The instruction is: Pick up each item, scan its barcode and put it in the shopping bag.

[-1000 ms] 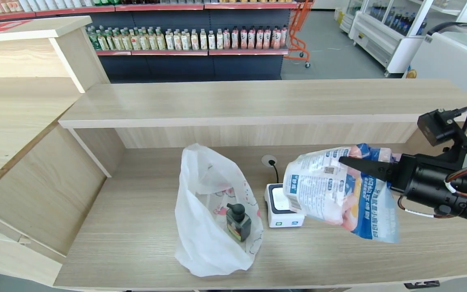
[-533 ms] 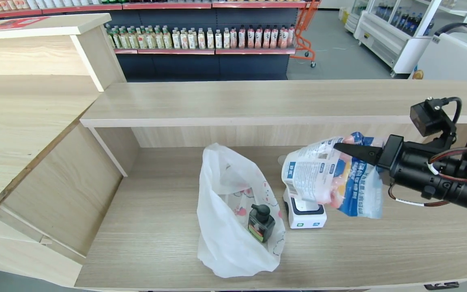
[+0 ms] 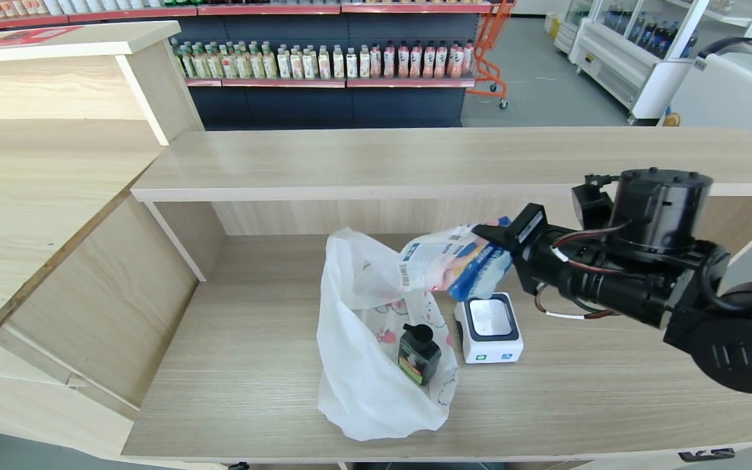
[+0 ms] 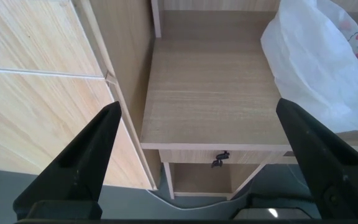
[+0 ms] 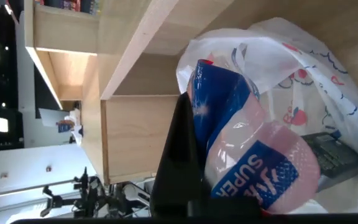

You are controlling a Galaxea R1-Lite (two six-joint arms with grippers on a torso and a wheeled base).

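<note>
the right tool (image 3: 488,235) is clamped on the packet (image 3: 444,264) above the shopping bag (image 3: 363,385) mouth; dropped here, it may snag the floppy rim and slide onto the tabletop (image 3: 611,391). the left tool (image 4: 197,118) gapes empty.

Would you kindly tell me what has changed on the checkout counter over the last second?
The right gripper, still clamped on the blue-and-white plastic food packet, carried it leftward from above the white barcode scanner to the mouth of the white plastic shopping bag. Nothing was released. The scanner, the bag and the dark pump bottle inside it stayed put.
</note>
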